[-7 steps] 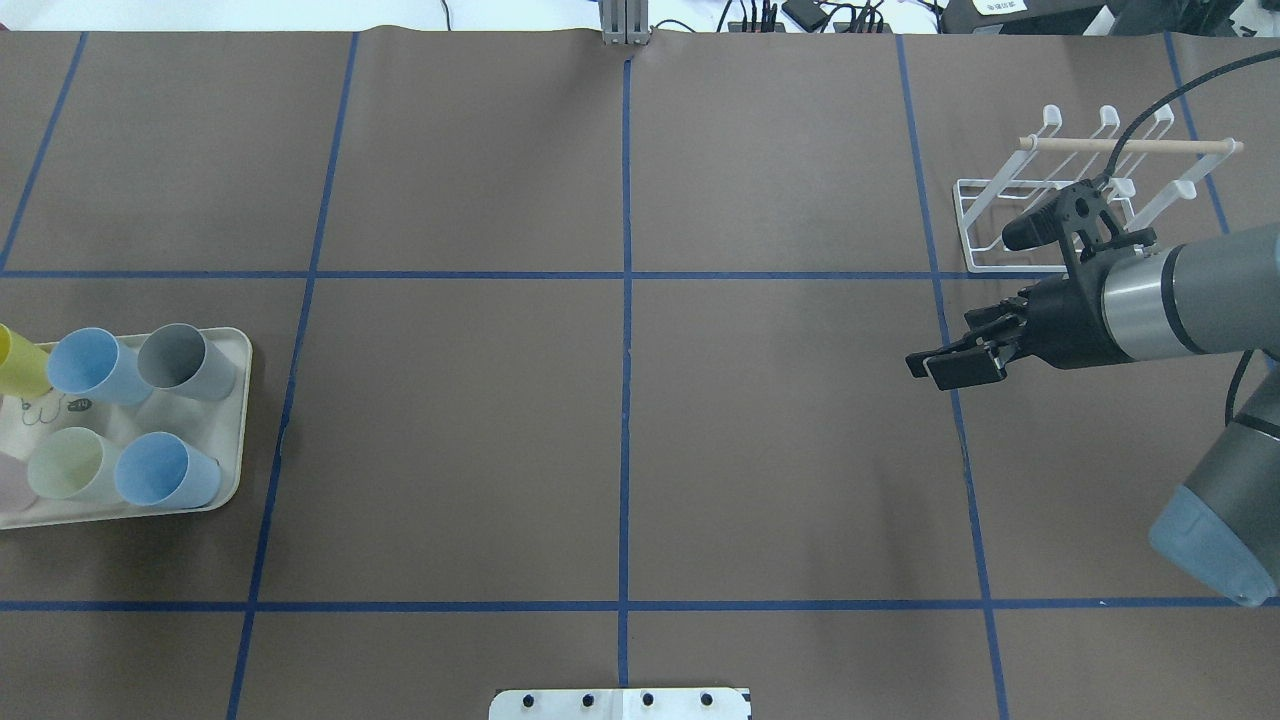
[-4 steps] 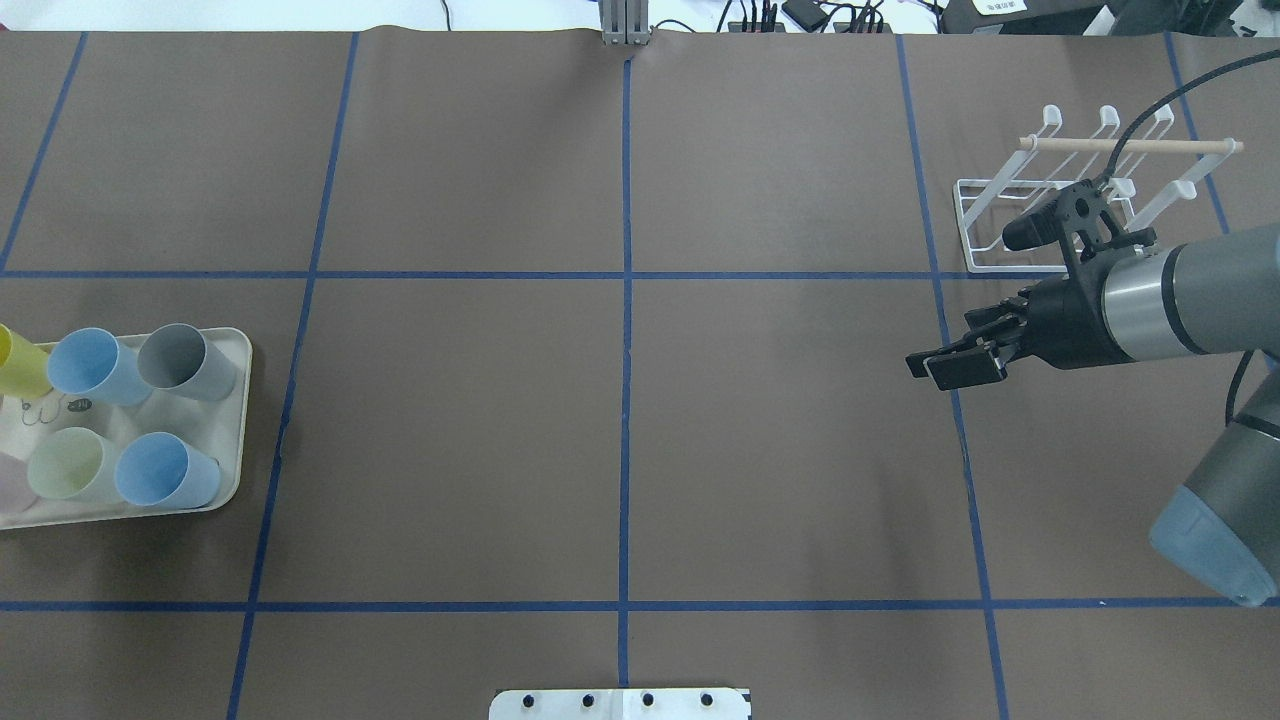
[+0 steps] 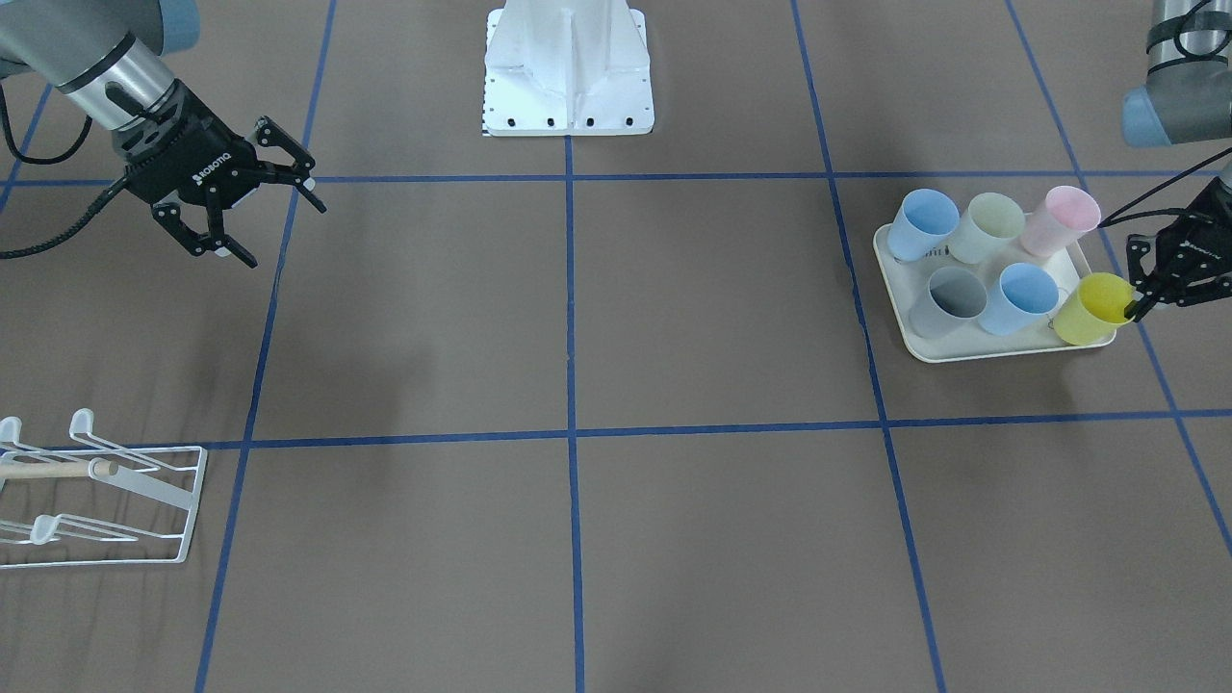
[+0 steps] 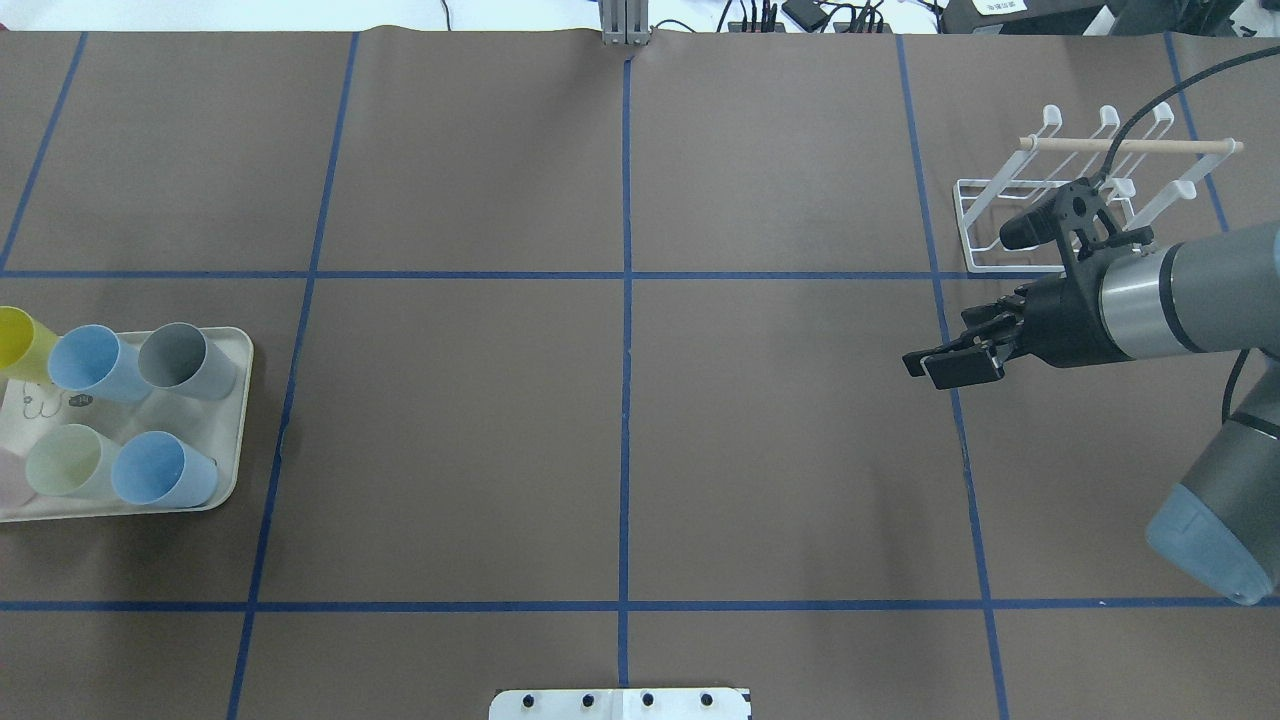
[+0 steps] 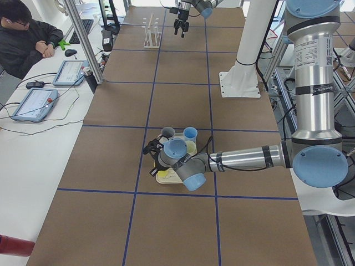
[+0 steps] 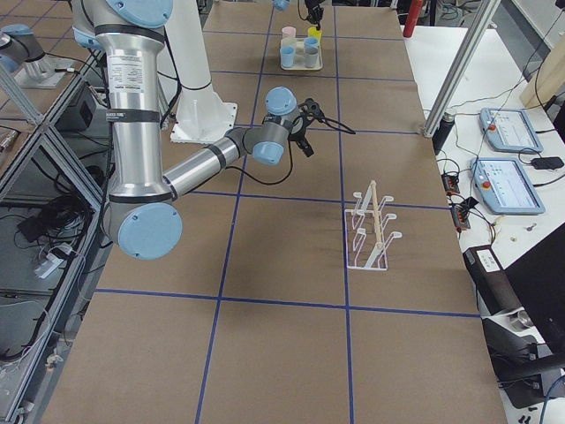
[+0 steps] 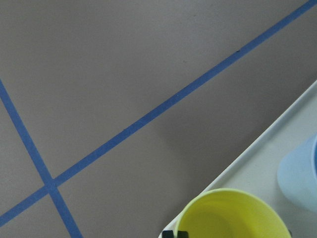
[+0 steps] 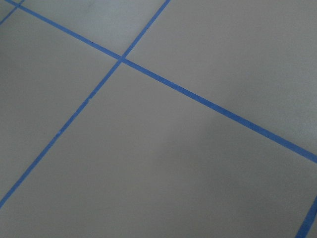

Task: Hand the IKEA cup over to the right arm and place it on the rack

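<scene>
My left gripper (image 3: 1139, 306) is shut on the rim of a yellow cup (image 3: 1090, 310) at the outer corner of the cream tray (image 3: 924, 348), and the cup tilts outward. The cup also shows in the overhead view (image 4: 14, 340) and in the left wrist view (image 7: 230, 215). My right gripper (image 3: 279, 233) is open and empty above the table, and in the overhead view (image 4: 925, 365) it hangs just in front of the white wire rack (image 4: 1010, 262). The rack (image 3: 183, 500) holds no cups.
The tray (image 4: 236, 420) holds two blue cups (image 4: 165, 470), a grey cup (image 4: 185, 360), a pale green cup (image 4: 65, 462) and a pink cup (image 3: 1061, 219). Blue tape lines grid the brown table. The robot's white base (image 3: 568, 77) stands at the middle of the table's edge.
The yellow cup has moved a little away from the other cups toward the tray's outer corner, in the left gripper. The right gripper has barely moved.
</scene>
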`<action>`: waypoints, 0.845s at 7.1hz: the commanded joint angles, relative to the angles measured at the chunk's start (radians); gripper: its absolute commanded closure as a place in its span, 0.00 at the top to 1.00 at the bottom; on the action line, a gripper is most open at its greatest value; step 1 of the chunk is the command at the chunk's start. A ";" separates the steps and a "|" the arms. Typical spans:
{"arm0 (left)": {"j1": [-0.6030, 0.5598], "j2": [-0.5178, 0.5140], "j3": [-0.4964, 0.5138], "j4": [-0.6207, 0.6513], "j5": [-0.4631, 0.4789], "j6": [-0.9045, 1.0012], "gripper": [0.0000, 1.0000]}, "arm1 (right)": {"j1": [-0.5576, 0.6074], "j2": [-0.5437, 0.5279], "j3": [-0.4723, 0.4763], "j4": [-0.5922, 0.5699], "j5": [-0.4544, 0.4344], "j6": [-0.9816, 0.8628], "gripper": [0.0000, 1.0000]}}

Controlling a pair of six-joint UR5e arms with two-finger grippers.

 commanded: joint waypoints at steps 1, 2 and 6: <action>-0.107 -0.038 -0.013 0.020 -0.010 0.000 0.00 | -0.002 0.103 -0.030 0.006 0.002 -0.009 0.99; -0.130 -0.042 -0.032 0.043 -0.065 0.000 0.00 | -0.008 0.151 -0.045 0.006 0.004 0.002 0.99; -0.184 -0.069 -0.503 0.416 -0.173 -0.383 0.00 | -0.150 0.224 -0.115 0.211 -0.268 -0.082 0.99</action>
